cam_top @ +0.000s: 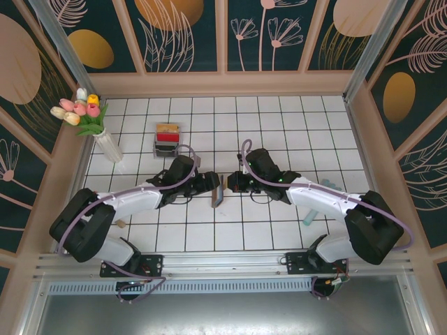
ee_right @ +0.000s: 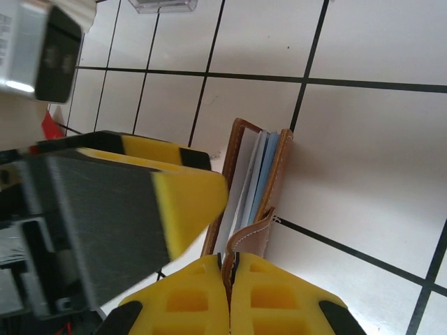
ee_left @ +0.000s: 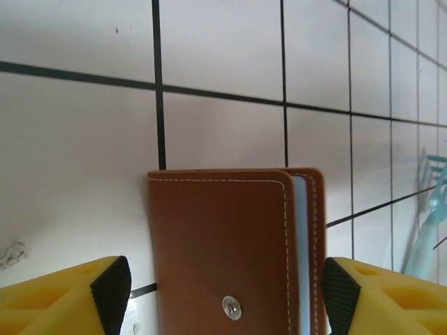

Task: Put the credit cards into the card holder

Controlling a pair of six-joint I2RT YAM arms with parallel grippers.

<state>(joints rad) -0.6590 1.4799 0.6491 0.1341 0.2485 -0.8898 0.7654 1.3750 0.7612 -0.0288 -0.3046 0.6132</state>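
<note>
Card holder (ee_left: 220,251), pale inserts (ee_right: 251,181) inside, right hand (ee_right: 230,279) pinching it, left hand (ee_left: 225,286) open.

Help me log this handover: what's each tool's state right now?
Left tool: open, straddling the card holder.
Right tool: closed on the card holder's strap.

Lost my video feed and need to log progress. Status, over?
Right gripper shut on card holder strap. Left gripper open, straddling holder. Credit cards in tray. Holder only ajar.
</note>
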